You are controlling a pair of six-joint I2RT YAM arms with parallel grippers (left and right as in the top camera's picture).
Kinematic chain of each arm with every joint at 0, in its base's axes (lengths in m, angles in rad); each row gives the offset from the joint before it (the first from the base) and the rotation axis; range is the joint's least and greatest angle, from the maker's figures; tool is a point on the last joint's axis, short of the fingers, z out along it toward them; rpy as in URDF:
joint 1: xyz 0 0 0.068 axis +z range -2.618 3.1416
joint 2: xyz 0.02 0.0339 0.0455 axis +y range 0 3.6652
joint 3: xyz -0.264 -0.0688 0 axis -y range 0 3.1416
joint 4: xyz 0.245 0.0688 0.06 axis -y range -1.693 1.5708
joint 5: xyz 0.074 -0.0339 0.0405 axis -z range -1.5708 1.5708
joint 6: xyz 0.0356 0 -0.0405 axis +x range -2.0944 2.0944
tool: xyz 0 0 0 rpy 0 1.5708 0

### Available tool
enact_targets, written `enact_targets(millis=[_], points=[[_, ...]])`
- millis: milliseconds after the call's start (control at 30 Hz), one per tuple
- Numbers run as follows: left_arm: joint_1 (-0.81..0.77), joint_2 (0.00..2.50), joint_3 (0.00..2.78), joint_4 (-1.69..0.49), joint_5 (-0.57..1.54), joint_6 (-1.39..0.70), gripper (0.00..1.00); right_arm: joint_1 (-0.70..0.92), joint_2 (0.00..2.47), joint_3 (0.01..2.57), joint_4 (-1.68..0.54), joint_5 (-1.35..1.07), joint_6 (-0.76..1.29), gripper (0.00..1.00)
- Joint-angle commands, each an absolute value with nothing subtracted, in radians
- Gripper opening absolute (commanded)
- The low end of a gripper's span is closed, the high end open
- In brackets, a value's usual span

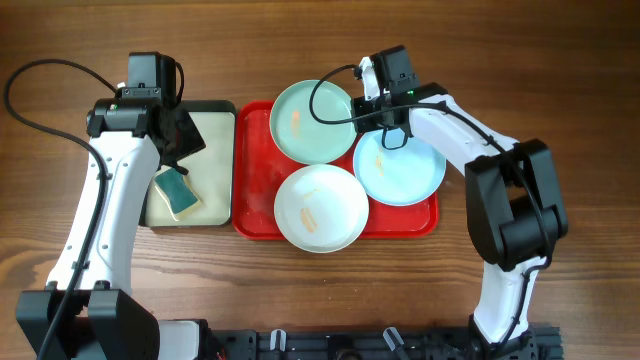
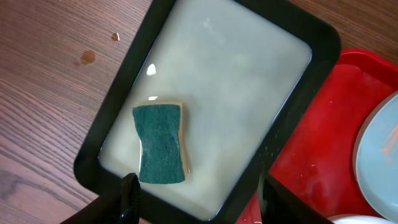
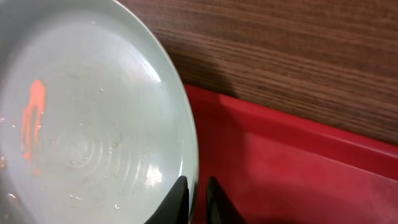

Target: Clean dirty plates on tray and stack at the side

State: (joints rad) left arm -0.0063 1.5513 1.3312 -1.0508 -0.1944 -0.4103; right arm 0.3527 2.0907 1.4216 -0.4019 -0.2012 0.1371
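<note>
While the white plate [image 1: 321, 207] lies nearest the robot's base, on the near part of the red tray [image 1: 252, 205] with its edge reaching past the tray's near rim, an orange smear marks its inside. Level with it on the left, a sponge [image 2: 160, 144] lies green face up in the near end of the small dark-rimmed tray [image 1: 222, 150], which sits just beside the red tray on the wooden table [image 1: 560, 80]. The small tray's pale inside looks glossy and wet. A little farther back, the light-blue plate [image 1: 405, 172] lies at the red tray's right side, hanging over its right rim, with a faint orange mark left of its centre. It meets the white plate at its left. Over the small tray, beyond the sponge, hangs the left gripper [image 2: 198, 183]. Its fingers are partly open and there is nothing between them. Farthest back, the pale blue-green plate [image 1: 312, 121] sits at the red tray's far side, jutting over the far rim. It carries an orange streak and scattered specks and droplets. At this plate's right edge, the right gripper [image 3: 198, 186] has its fingers drawn in to a narrow slit. One finger is inside the rim and one outside, and they appear to pinch it above the red tray floor.
</note>
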Motion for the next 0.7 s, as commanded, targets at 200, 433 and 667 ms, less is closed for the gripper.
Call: enact_targets(millis=[200, 433, 667], points=[[-0.001, 1.554, 1.346, -1.052, -0.236, -0.427, 0.56, 0.356, 2.122, 1.422, -0.394, -0.191, 0.138, 0.04], [-0.001, 1.554, 1.345, -1.064, -0.262, -0.399, 0.54, 0.356, 2.082, 1.444, -0.416, -0.17, 0.138, 0.04], [-0.001, 1.554, 1.331, -1.068, -0.212, -0.368, 0.56, 0.356, 2.081, 1.444, -0.419, -0.149, 0.138, 0.04]])
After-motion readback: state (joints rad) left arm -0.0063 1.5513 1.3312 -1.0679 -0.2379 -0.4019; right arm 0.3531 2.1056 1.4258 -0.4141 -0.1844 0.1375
